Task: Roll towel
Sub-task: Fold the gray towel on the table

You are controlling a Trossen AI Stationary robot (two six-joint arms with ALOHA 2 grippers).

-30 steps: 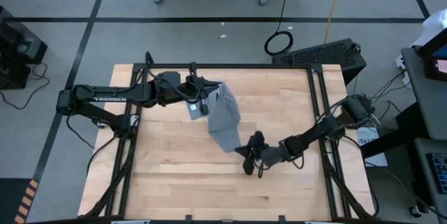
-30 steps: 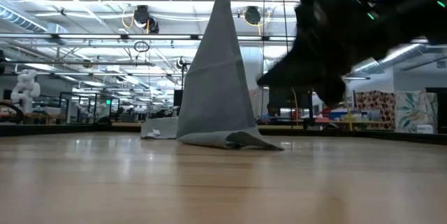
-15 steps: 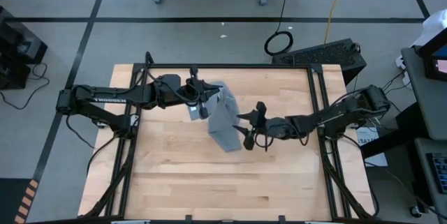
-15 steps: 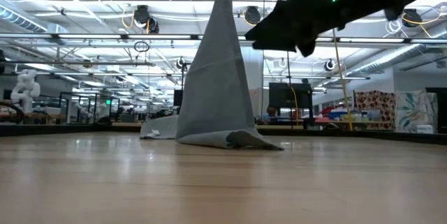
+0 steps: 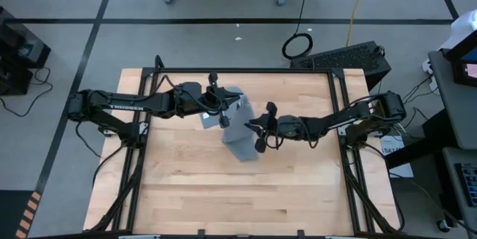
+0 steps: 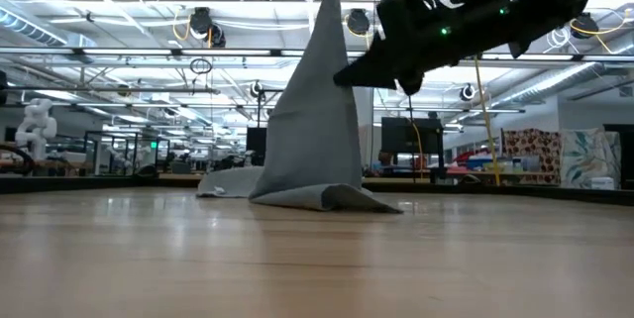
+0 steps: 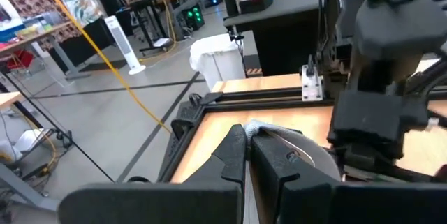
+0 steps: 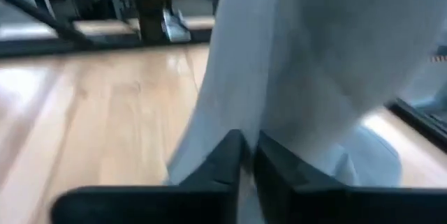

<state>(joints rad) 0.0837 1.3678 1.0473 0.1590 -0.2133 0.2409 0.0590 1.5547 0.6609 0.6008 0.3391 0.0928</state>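
- The table (image 5: pixel 186 187), a pale wooden top in a dark frame, carries only the towel (image 5: pixel 240 131), which sits in the far-middle part of it.
- The towel is not lying flat — the low view shows it hung as a tall grey tent (image 6: pixel 309 110), its long axis near upright, with only the bottom edge spread on the wood.
- The left tool (image 5: pixel 223 103) holds the peak from above, fingers pinched shut on the cloth; its arm reaches in from the left side.
- The right tool (image 5: pixel 257 129) is level with the hanging cloth, at its right side, fingers (image 8: pixel 227 155) drawn together at the fabric; whether cloth is caught between them I cannot tell.
- The relation that counts: the towel lies directly ahead of the right tool, and the left one is already on it.
- From above the tent reads as a crumpled patch; only the low view shows its height, and only the right wrist view shows how close those fingers are.
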